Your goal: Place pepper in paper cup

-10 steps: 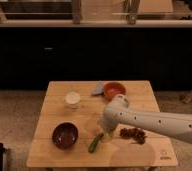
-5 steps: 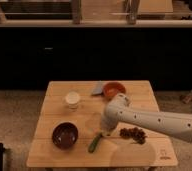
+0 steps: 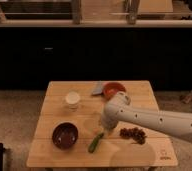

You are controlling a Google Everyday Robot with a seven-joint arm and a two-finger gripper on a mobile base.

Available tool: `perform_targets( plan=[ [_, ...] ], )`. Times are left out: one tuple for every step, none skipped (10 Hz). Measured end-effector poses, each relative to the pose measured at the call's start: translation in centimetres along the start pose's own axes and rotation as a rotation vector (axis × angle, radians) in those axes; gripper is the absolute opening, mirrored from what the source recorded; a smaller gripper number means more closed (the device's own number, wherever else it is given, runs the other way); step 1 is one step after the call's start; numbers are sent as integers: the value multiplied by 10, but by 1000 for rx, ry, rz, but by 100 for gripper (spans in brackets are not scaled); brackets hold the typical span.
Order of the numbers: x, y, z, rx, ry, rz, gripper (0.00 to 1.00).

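The green chili pepper [image 3: 95, 143] lies on the wooden table [image 3: 54, 150], near the front, right of the dark brown bowl. The white paper cup [image 3: 72, 99] stands upright at the table's back left. My gripper [image 3: 103, 131] hangs from the white arm that reaches in from the right; it is just above the pepper's upper right end.
A dark brown bowl [image 3: 65, 136] sits front left. An orange bowl [image 3: 114, 90] and a grey object [image 3: 98, 89] are at the back. A dark red-brown grape-like cluster [image 3: 132, 133] lies right of the gripper. A black post [image 3: 0, 157] stands at the lower left off the table.
The arm's head has risen slightly away from the pepper. The pepper, cup and bowls have not moved.
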Motion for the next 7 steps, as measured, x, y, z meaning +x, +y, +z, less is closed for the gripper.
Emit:
perform_targets(
  plan=[
    [-2,2,2,-2,1,-18,75],
    [-8,4,4,0,1,-39,80],
    [-11,5,5,1,1,-60,80],
    [-15,6,8,-1,4,-87,80],
    [-20,6,11,-5,6,-114,80],
    [-31,4,14,-10,6,-152,80],
    [-35,5,17,-18,11,-186,80]
  ],
)
